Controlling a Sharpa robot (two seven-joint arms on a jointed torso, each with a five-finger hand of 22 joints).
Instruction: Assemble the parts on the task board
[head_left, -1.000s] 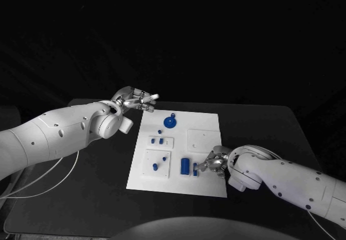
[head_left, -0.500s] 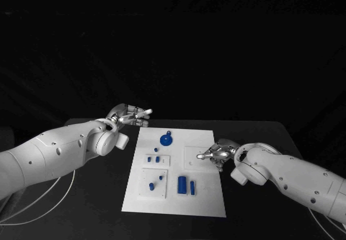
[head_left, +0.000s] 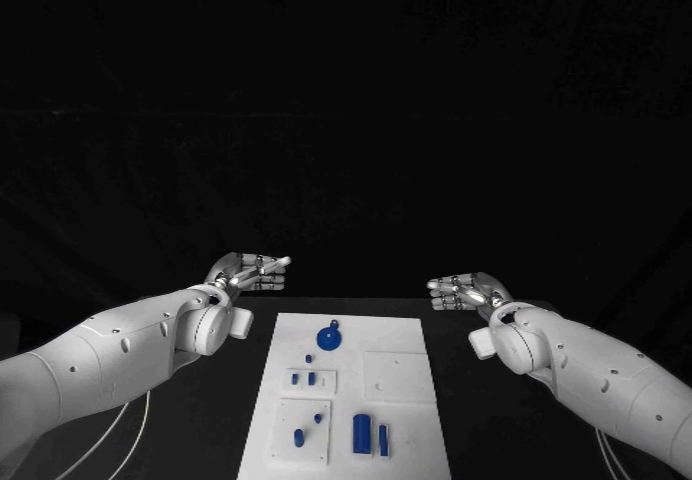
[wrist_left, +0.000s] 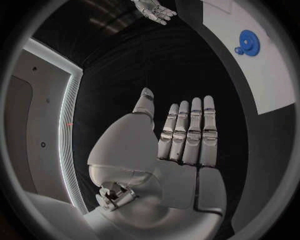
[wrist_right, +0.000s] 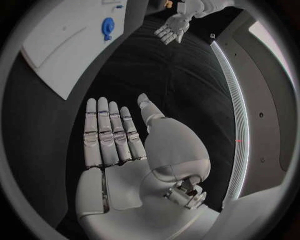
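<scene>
Both hands are hanging above the black table (head_left: 231, 420) beyond the far end of the task board (head_left: 397, 440), well apart from it and from each other. The left hand (head_left: 248, 273) is lying flat with fingers straight and side by side, holding nothing; the right hand (head_left: 464, 292) is doing the same. The board is lying on the table between the two arms. A round blue part (head_left: 330, 339) is sitting near the board's far end, and an upright blue part (head_left: 362, 433) is standing near its close end.
</scene>
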